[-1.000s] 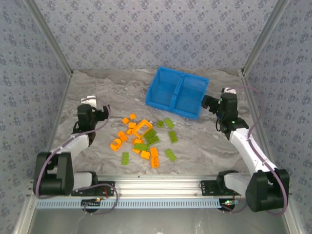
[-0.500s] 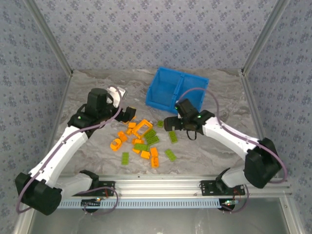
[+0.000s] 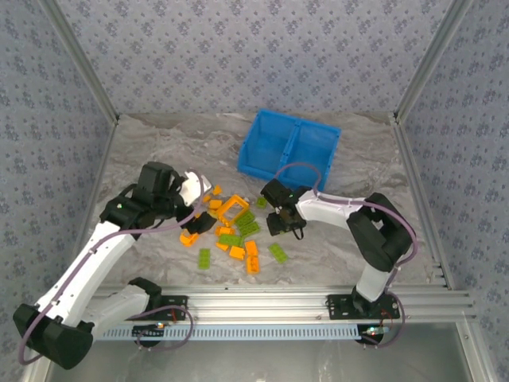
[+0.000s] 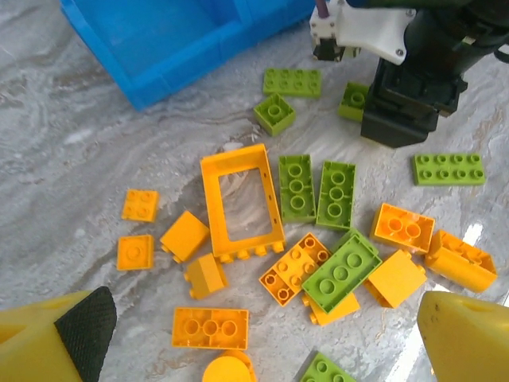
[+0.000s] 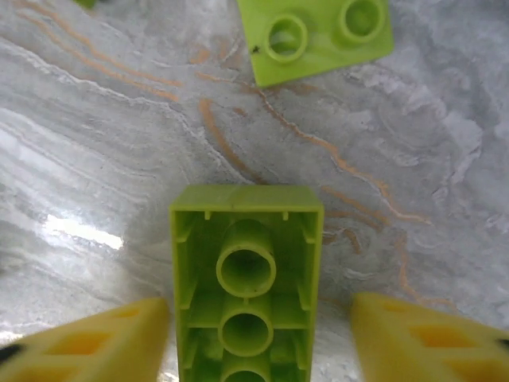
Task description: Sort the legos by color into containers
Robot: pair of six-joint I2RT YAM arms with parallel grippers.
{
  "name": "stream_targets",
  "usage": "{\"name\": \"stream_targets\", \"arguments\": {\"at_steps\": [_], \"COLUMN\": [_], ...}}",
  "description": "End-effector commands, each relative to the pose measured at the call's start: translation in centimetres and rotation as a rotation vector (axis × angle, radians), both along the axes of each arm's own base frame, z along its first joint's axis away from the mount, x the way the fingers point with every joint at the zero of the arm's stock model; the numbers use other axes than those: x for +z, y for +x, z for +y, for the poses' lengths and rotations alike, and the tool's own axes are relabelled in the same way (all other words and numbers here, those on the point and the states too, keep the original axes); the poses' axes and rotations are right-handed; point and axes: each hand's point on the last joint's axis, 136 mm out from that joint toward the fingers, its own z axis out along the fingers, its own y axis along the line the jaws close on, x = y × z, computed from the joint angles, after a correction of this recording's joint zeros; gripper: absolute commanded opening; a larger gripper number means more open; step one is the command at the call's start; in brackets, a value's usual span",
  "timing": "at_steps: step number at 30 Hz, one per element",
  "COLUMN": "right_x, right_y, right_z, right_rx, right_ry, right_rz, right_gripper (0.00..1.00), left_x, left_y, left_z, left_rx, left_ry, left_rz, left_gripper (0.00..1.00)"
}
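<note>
left claw (image 4: 262,334) wide open, empty; orange and green legos (image 4: 318,199) scattered on worktop (image 3: 159,151) beneath | right claw (image 5: 254,326) open, astride upturned green brick (image 5: 246,231), unclamped | blue bin (image 3: 278,177) beyond both claws

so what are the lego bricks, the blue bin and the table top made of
Small orange and lime green studded bricks: hard moulded plastic, apparently, smooth with a slight gloss; one upturned green brick shows hollow tubes. Bright blue rectangular bin: plastic too, semi-gloss thin walls. Grey veined table top: marble-look, shiny with glare; possibly printed laminate, cannot tell.
</note>
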Motion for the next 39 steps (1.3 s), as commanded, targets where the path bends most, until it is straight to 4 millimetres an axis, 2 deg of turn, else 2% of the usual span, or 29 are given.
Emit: {"name": "stream_targets", "arguments": {"at_steps": [1, 3, 5, 9, 12, 16, 20, 23, 28, 31, 33, 36, 39], "right_x": [0.4, 1.7, 4.1, 11.3, 16.0, 18.5, 17.3, 14.8, 9.8, 7.5, 6.7, 6.3, 6.8], "right_y": [0.3, 0.5, 0.7, 2.5, 6.1, 12.5, 18.0, 21.4, 25.5, 26.5, 26.7, 26.6, 26.4], "right_z": [-0.2, -0.3, -0.3, -0.9, -3.8, -7.8, -9.8, -10.4, -9.5, -9.9, -10.0, -9.9, -9.7], "right_rx": [-0.01, -0.015, -0.018, -0.075, -0.157, -0.338, -0.431, -0.471, -0.495, -0.53, -0.55, -0.56, -0.55], "right_ry": [-0.03, -0.024, 0.005, 0.102, 0.086, 0.16, 0.158, 0.134, 0.143, 0.096, 0.098, 0.105, 0.116], "right_rz": [-0.04, -0.078, -0.136, -0.323, -0.498, -0.535, -0.508, -0.456, -0.333, -0.29, -0.277, -0.267, -0.263], "right_gripper": [0.45, 0.36, 0.25, 0.25, 0.27, 0.26, 0.25, 0.25, 0.26, 0.27, 0.3, 0.39, 0.49], "left_x": [0.2, 0.0, -0.3, 0.3, 1.0, 1.9, 2.1, 2.3, 2.4, 2.4, 2.4, 2.4, 2.2], "left_y": [-0.1, 0.4, 0.6, 0.6, 0.4, -0.1, -0.6, -0.5, -1.0, -1.1, -1.2, -1.2, -1.1], "left_z": [-0.4, -0.2, 0.3, 1.0, 1.2, 1.1, 1.4, 1.2, 0.4, 0.3, 0.2, 0.1, 0.2], "left_rx": [-0.041, -0.019, 0.007, 0.031, 0.033, 0.024, 0.02, 0.013, -0.026, -0.031, -0.035, -0.038, -0.035], "left_ry": [-0.014, -0.009, 0.004, 0.007, -0.014, -0.057, -0.062, -0.07, -0.1, -0.103, -0.109, -0.111, -0.105], "left_rz": [-0.052, -0.078, -0.09, -0.148, -0.195, -0.254, -0.278, -0.287, -0.247, -0.242, -0.239, -0.24, -0.238], "left_gripper": [0.99, 0.99, 0.99, 0.99, 0.99, 0.99, 0.99, 0.99, 0.99, 0.99, 0.99, 0.99, 0.99]}}
